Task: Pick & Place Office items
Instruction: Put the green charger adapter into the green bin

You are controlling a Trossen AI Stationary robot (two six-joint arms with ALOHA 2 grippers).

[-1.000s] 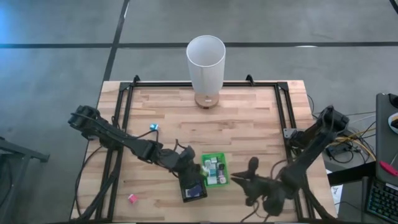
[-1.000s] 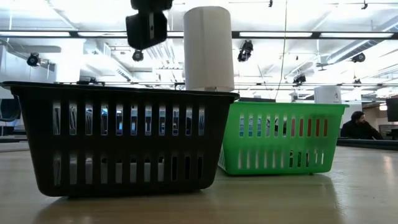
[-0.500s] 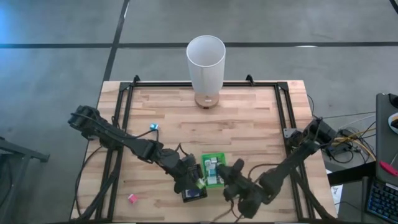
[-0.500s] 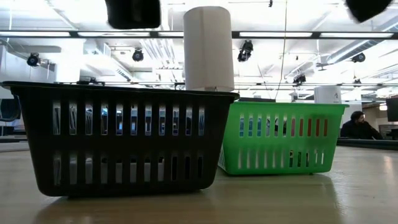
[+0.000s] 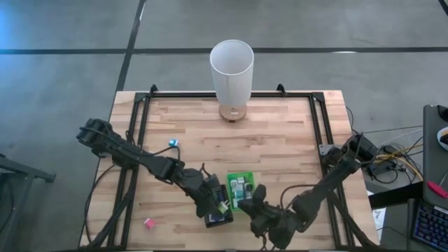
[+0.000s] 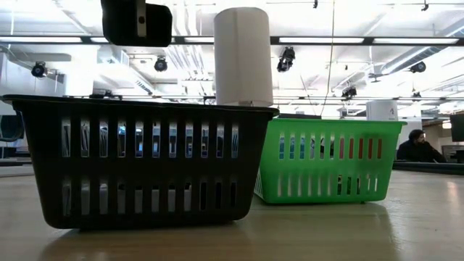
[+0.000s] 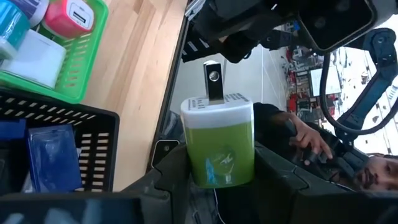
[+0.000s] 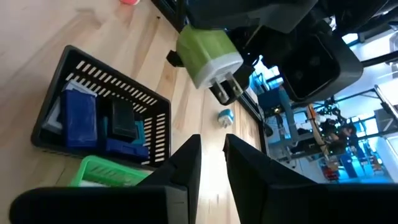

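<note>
High view: left gripper (image 5: 222, 204) is seen at 6 o'clock of the table, over the black tray (image 5: 218, 218). Left wrist view: a green-and-white plug block (image 7: 219, 142) is clamped. Right wrist view: right gripper (image 8: 212, 158) fingers are slightly apart, empty.

My table (image 5: 280, 140) is showing pale wood planks inside a dark metal frame. At twelve o'clock a tall white cylinder (image 5: 232, 70) is standing on the far edge. Toward six o'clock a green tray (image 5: 241, 189) and a black tray (image 5: 218, 217) are sitting side by side on the wood, the black one at seven. A small teal block (image 5: 173, 143) is lying at nine o'clock, and a pink block (image 5: 148, 223) is resting near the front at eight.
</note>
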